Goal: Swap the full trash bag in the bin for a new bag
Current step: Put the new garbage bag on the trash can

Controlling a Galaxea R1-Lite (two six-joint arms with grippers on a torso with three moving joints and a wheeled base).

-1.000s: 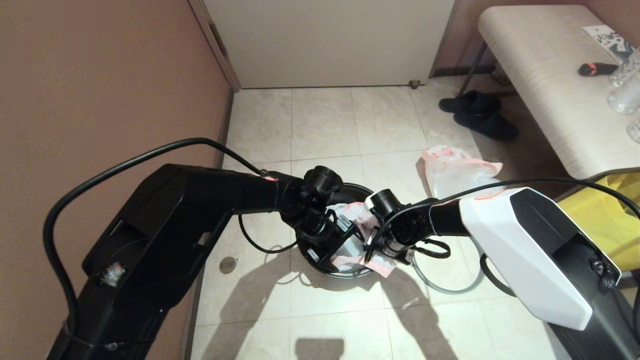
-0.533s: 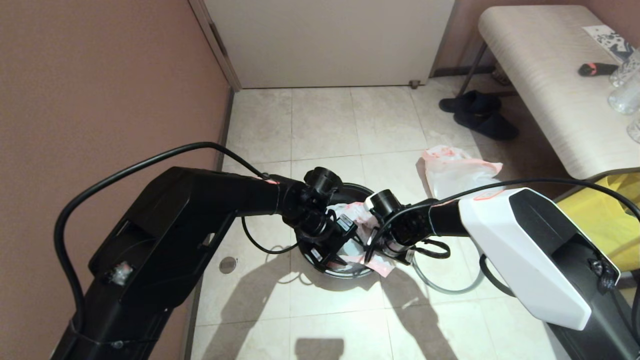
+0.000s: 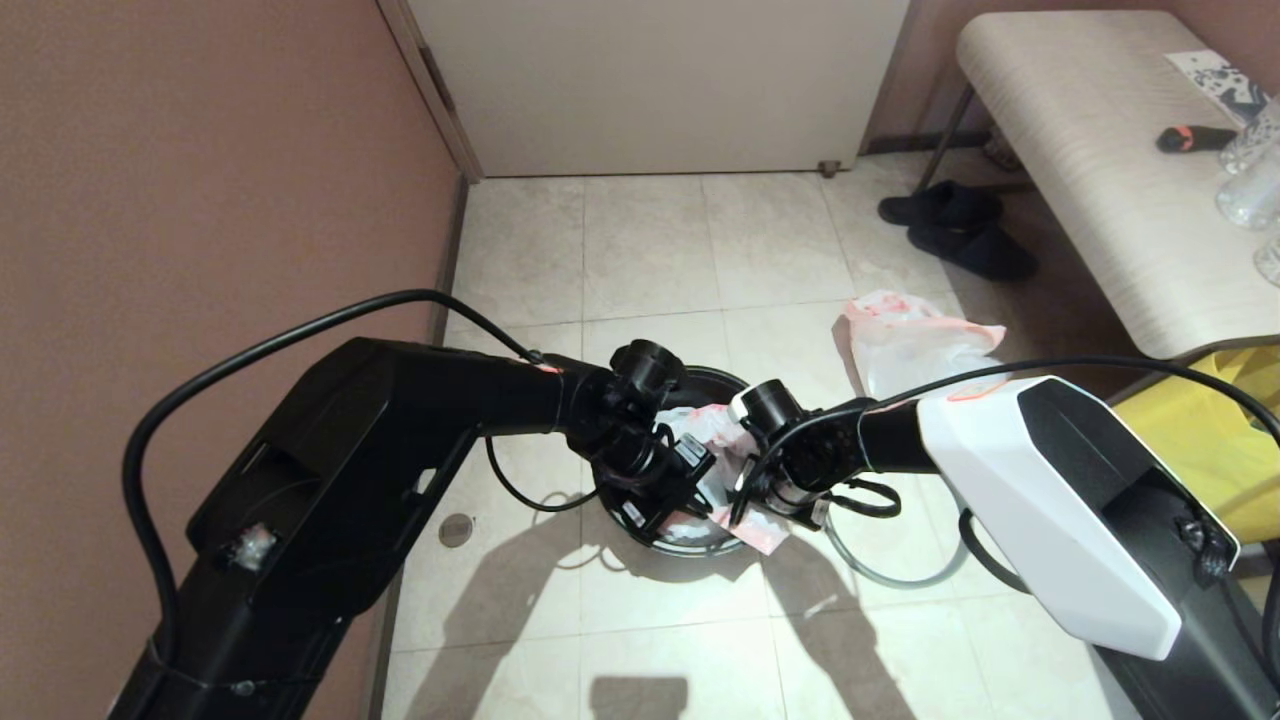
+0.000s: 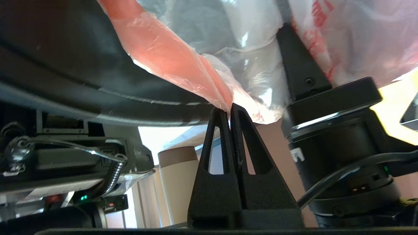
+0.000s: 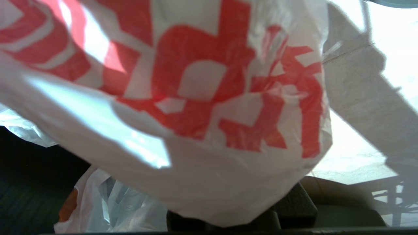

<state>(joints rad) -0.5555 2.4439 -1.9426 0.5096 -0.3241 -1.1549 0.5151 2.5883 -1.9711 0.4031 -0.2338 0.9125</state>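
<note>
Left wrist view: left gripper [image 4: 230, 109] has its fingers pinched together on the pink rim of the new bag [image 4: 169, 62], which lies over the bin [image 3: 722, 382], likely to spread it. Right gripper [image 3: 765, 500] grips the opposite edge, fingers nearly closed.

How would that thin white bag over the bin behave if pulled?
The new bag looks floppy: it crumples where the left gripper pinches its pink band. Probably very light, and thin enough to tear against the bin.
</note>
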